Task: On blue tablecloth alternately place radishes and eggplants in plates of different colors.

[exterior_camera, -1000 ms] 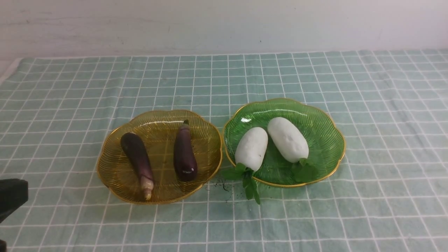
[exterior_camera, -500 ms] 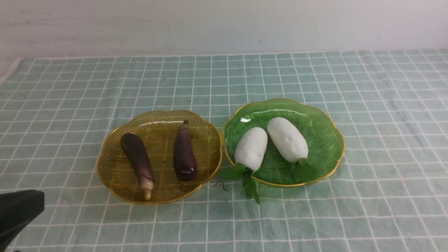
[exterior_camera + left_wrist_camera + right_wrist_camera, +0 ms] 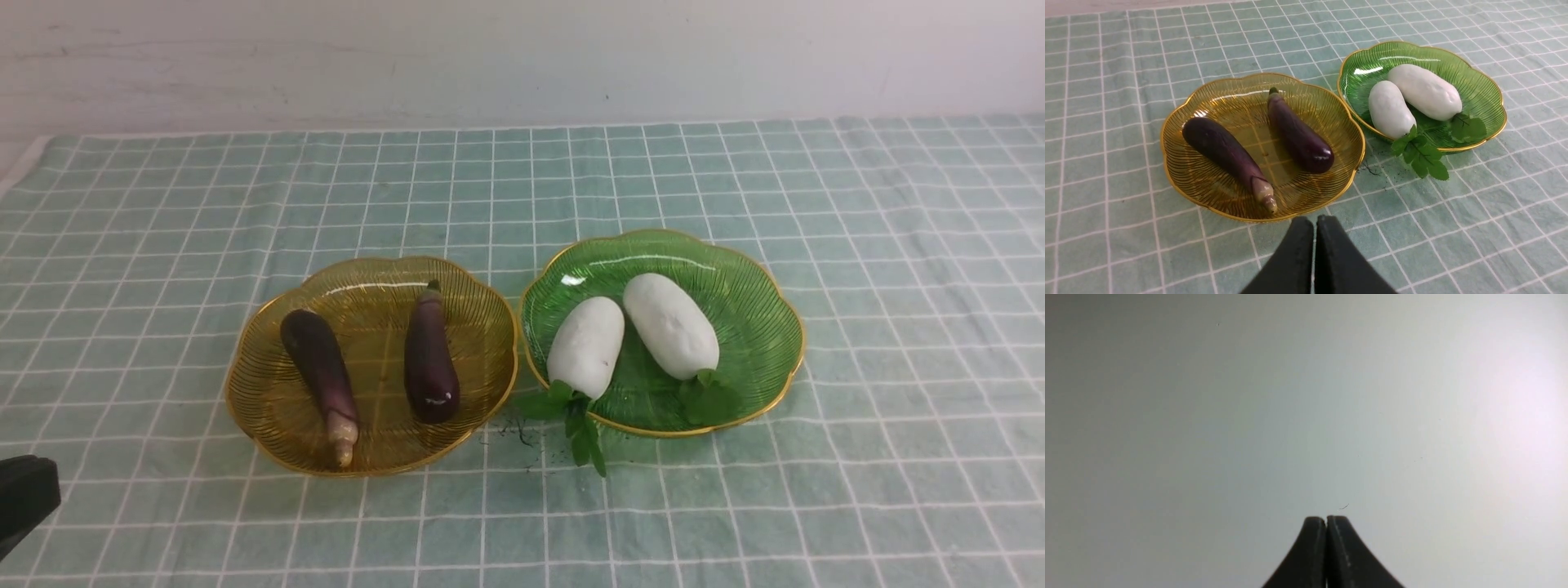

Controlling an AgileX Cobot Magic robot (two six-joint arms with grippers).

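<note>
I am holding my empty left gripper (image 3: 1314, 221) still, fingers pressed together like those of the right gripper (image 3: 1326, 518), since both shiny purple eggplants (image 3: 1298, 134) are lying in the ribbed yellow plate (image 3: 1182, 173) and both plump white radishes (image 3: 1425, 92) in the green plate (image 3: 1480, 87), so the job is looking done.

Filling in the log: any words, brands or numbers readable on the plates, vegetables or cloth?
None: no text on the amber plate, green plate, eggplants, radishes or cloth, which shows only white grid lines. The dark specks between the plates are not lettering.
</note>
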